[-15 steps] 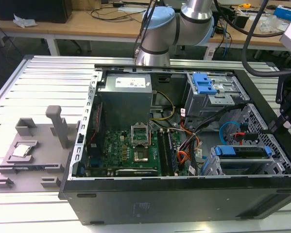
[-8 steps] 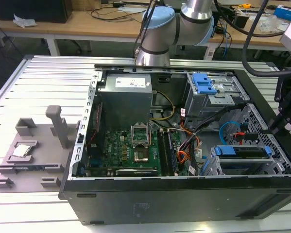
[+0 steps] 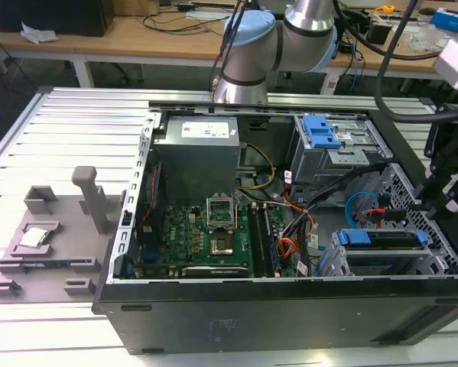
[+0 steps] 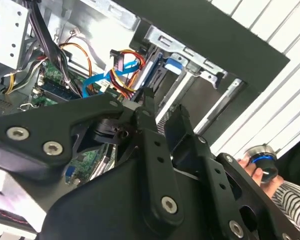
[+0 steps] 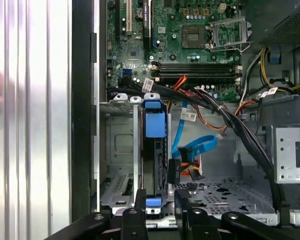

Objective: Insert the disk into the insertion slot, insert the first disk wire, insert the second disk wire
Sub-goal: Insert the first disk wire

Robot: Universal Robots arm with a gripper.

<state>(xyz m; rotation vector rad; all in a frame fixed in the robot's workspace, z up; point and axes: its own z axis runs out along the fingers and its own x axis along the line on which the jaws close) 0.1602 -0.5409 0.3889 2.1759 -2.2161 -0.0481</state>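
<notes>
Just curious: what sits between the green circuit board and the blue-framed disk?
A tangle of orange, black and blue cables, seen in the exterior view.

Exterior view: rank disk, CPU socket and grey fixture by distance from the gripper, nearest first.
1. Disk, at the exterior view's right, just below the gripper.
2. CPU socket, near the view's centre.
3. Grey fixture, at the exterior view's far left.

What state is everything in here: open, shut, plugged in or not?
Case: side open, insides exposed.
Disk: sitting in the slot.
Slot: holds the disk.
Blue cable: end hangs loose, looks unplugged.
Processor socket: lid flipped open.
Gripper: open, close to the disk.
</notes>
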